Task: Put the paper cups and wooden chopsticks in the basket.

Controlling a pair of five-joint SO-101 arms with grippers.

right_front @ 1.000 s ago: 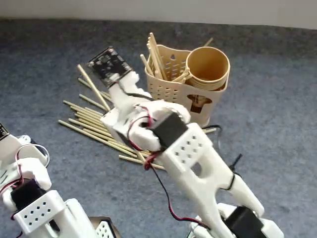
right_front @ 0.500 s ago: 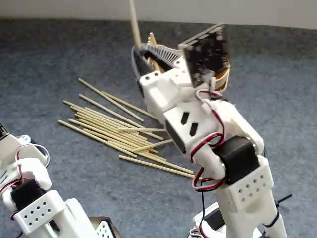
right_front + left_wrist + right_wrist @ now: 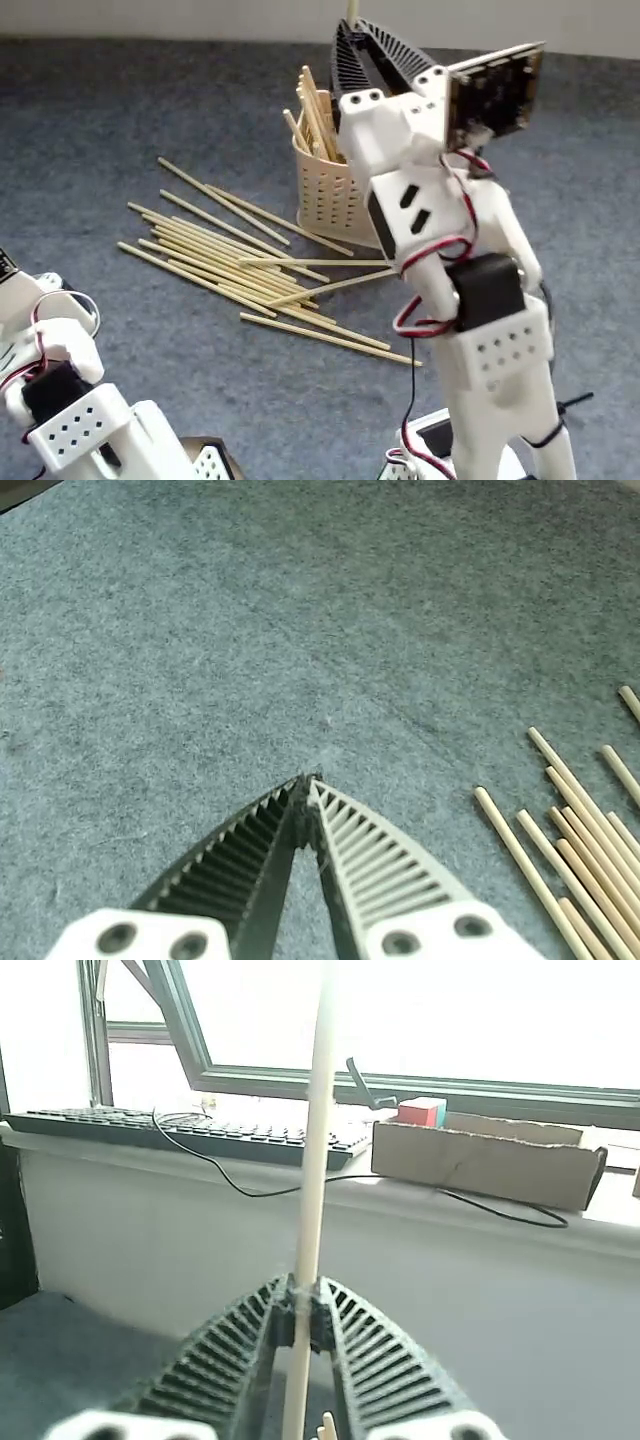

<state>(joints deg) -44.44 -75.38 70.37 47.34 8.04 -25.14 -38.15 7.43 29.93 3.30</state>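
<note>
Standing upright, chopstick [image 3: 320,1110] clamped in right hand [image 3: 303,1308].

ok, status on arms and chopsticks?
Right gripper shut on one chopstick, held high by the basket. Left gripper shut, empty, over carpet. Chopstick pile beside basket; nothing seen blocking.

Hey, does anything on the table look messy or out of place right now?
Yes: a heap of loose chopsticks lies scattered and crisscrossed on the grey mat beside the basket, not in it. The right pincer grips one chopstick upright.
</note>
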